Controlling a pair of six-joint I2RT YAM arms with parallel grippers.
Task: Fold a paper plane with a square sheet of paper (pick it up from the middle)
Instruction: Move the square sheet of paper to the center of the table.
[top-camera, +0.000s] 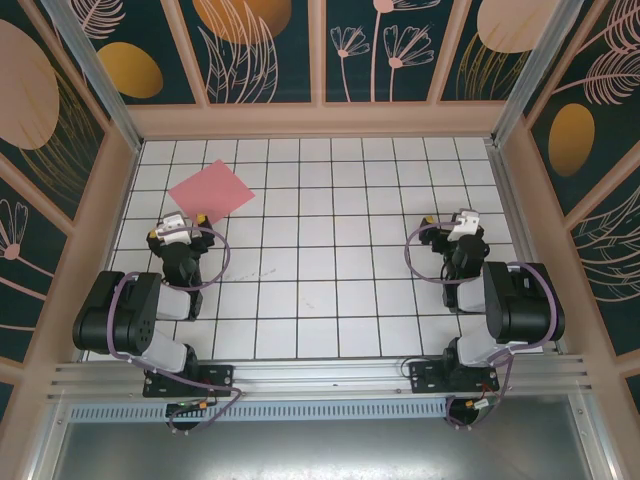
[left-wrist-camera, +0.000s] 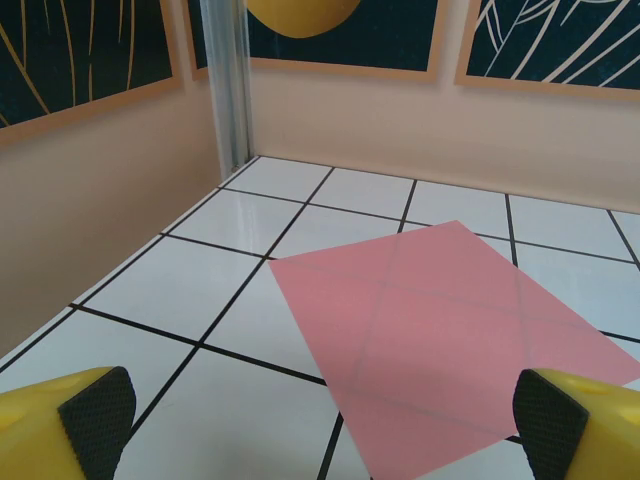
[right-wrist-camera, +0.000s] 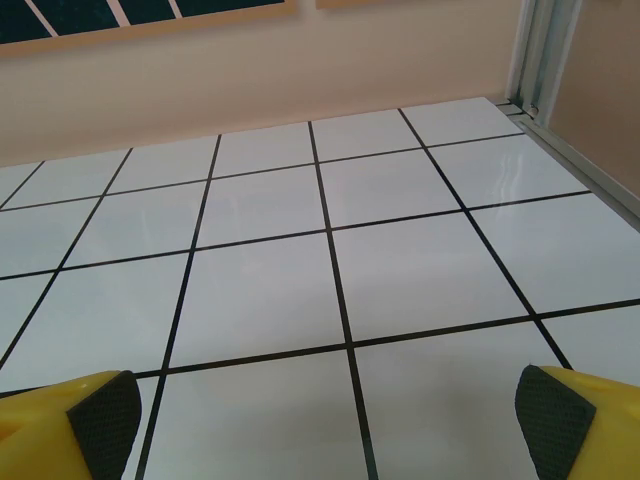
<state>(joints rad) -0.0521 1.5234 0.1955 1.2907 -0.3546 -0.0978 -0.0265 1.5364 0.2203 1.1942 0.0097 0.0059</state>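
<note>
One square sheet of paper (top-camera: 211, 193) lies flat, askew to tiles (top-camera: 350, 232).

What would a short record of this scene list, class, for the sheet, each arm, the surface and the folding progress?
Sheet: square sheet of paper, salmon-pink, lying flat and unfolded at the far left
Left arm: left gripper open, holding nothing, sheet just ahead of it
Right arm: right gripper open, holding nothing, bare tiles ahead
Surface: white table with black grid lines
Progress: no fold made yet
</note>
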